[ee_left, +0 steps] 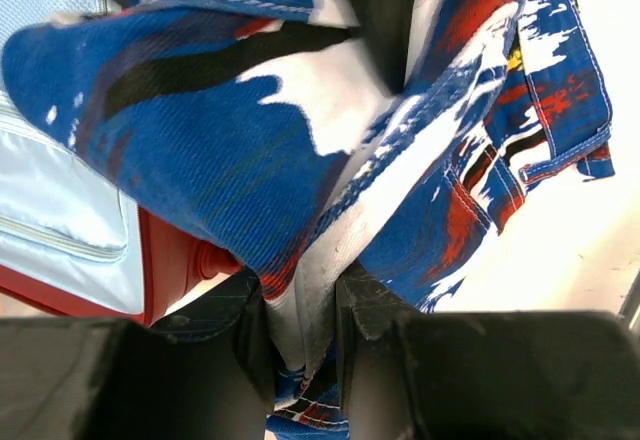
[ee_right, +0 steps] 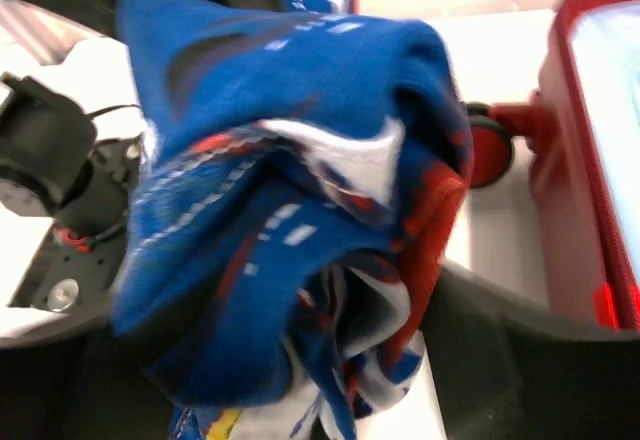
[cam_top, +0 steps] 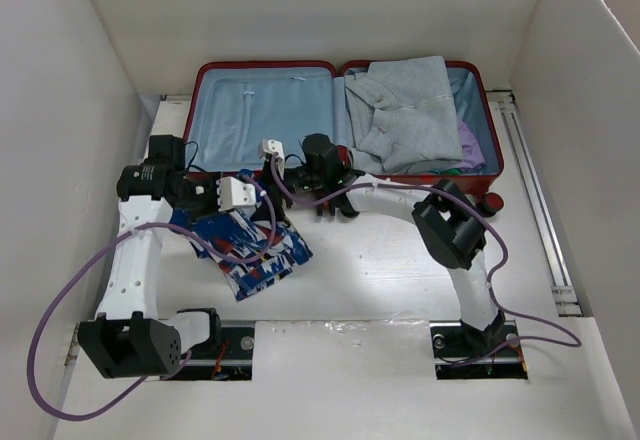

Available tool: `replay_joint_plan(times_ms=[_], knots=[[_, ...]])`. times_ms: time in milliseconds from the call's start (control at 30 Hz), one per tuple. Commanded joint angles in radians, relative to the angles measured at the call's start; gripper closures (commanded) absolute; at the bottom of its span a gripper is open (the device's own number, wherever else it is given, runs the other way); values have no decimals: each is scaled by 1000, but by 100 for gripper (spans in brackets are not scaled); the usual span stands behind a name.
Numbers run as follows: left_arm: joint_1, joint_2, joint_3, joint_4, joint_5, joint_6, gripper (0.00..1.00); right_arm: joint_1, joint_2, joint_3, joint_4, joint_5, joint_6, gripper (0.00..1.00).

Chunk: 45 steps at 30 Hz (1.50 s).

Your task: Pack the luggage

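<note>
The dark-red luggage [cam_top: 345,70] lies open at the back of the table. Its left half shows bare pale blue lining [cam_top: 255,110]; its right half holds a grey hoodie [cam_top: 410,110] over a purple item [cam_top: 470,145]. A blue, red and white patterned garment [cam_top: 250,252] hangs bunched just in front of the luggage's left half. My left gripper [ee_left: 305,300] is shut on a fold of it [ee_left: 250,160]. My right gripper [ee_right: 330,360] is closing on another bunch of it [ee_right: 270,210]. In the top view the two grippers, left [cam_top: 262,218] and right [cam_top: 276,182], are close together.
White walls [cam_top: 60,110] box in the table on three sides. A metal rail [cam_top: 540,210] runs along the right side. The luggage's red edge [ee_left: 170,260] and a wheel [ee_right: 490,150] are close to both grippers. The arms' cables [cam_top: 60,320] loop near the bases.
</note>
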<state>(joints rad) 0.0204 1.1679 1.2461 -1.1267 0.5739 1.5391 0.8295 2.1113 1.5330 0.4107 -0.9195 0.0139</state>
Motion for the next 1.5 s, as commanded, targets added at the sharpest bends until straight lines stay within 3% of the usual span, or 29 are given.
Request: replay_joint_plan(times_ms=[0, 33, 67, 100, 167, 200, 300, 367, 433, 500, 533, 567, 600, 800, 967, 1167, 1300, 1467], knots=[[-7, -16, 65, 2, 103, -11, 100, 23, 9, 53, 94, -116, 44, 31], [-7, -16, 65, 2, 103, -11, 100, 23, 9, 43, 94, -127, 53, 50], [-7, -16, 65, 2, 103, -11, 100, 14, -8, 26, 94, -127, 73, 77], [-7, -16, 65, 2, 93, -11, 100, 14, -19, 16, 94, -127, 74, 87], [-7, -16, 55, 11, 78, -20, 100, -9, -66, -19, 94, -116, 95, 90], [-7, -16, 46, 31, 61, -34, 100, -9, -85, -30, 85, -99, 95, 100], [-7, -25, 26, 119, 31, -117, 100, -36, -143, -30, 1, -47, 95, 100], [-7, -25, 26, 229, 18, -239, 95, -61, -161, -19, -44, -36, 95, 100], [-7, -14, 26, 293, 9, -321, 69, -76, -174, -5, -110, -36, 86, 100], [-7, 25, 52, 364, 9, -461, 36, -107, -185, 21, -150, -36, 86, 100], [-7, 44, 68, 376, 0, -502, 25, -121, -195, 30, -191, -36, 86, 100], [-7, 64, 110, 377, 0, -540, 6, -136, -206, 30, -210, -45, 86, 100], [-7, 85, 133, 386, -12, -575, 0, -177, -206, 44, -226, -56, 86, 100], [-7, 173, 249, 404, -65, -755, 0, -415, -217, 186, -452, -113, 86, 100], [-7, 126, 221, 435, -65, -774, 0, -659, -183, 384, -655, -124, 64, 100], [-7, 93, 115, 487, -121, -774, 0, -871, 67, 751, -1027, -124, -80, 100], [-7, 107, 81, 496, -163, -783, 0, -1015, 194, 844, -1099, -110, -80, 100], [-7, 148, 72, 496, -183, -783, 0, -1093, 383, 995, -1213, -119, -89, 100]])
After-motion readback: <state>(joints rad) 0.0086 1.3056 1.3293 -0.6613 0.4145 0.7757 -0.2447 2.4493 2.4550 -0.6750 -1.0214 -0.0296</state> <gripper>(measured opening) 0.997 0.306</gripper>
